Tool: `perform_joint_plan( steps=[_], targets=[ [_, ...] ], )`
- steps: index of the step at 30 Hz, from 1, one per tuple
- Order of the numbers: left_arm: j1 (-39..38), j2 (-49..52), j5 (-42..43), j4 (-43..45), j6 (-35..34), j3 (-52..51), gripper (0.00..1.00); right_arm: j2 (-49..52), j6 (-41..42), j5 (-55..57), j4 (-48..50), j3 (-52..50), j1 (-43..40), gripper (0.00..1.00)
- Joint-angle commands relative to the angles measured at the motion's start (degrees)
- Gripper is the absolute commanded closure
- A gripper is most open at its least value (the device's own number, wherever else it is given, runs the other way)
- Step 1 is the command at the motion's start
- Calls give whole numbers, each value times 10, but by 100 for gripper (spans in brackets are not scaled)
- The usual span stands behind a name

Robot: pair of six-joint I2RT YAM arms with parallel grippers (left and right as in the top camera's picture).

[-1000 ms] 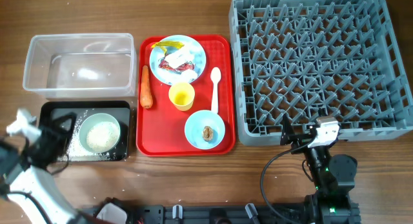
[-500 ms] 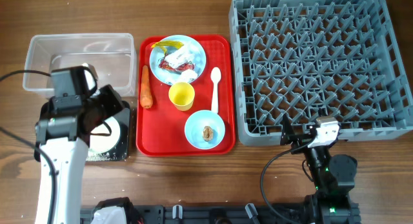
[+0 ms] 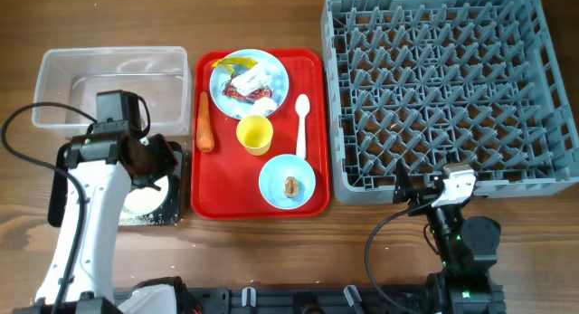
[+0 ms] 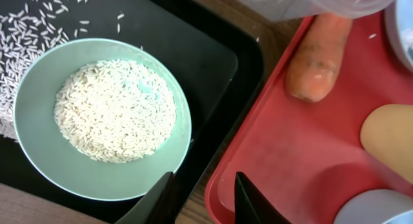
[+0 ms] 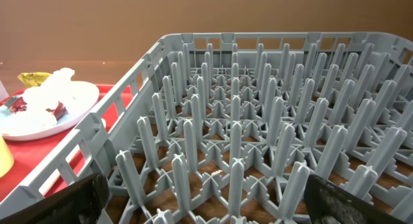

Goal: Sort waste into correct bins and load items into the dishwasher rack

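Left gripper [image 4: 203, 201] now above rice-filled bowl [image 4: 32, 121]

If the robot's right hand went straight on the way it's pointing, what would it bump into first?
Most likely the grey dishwasher rack. The open right gripper points straight in among its upright pegs, and nothing else lies in between. The wrist view doesn't show clearly how near the closest pegs are.

Bright even light, soft shadows, sharp focus
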Motion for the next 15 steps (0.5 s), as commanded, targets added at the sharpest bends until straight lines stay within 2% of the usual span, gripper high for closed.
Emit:
perform_joint_plan(
  steps=[1,15],
  targets=[
    [-2,24,-9,-1,-21,-14,70,-2,-3,4,3,-1,-2,0],
    [-2,41,-26,117,-34,-103,68,-2,-3,4,3,-1,-2,0]
  ],
)
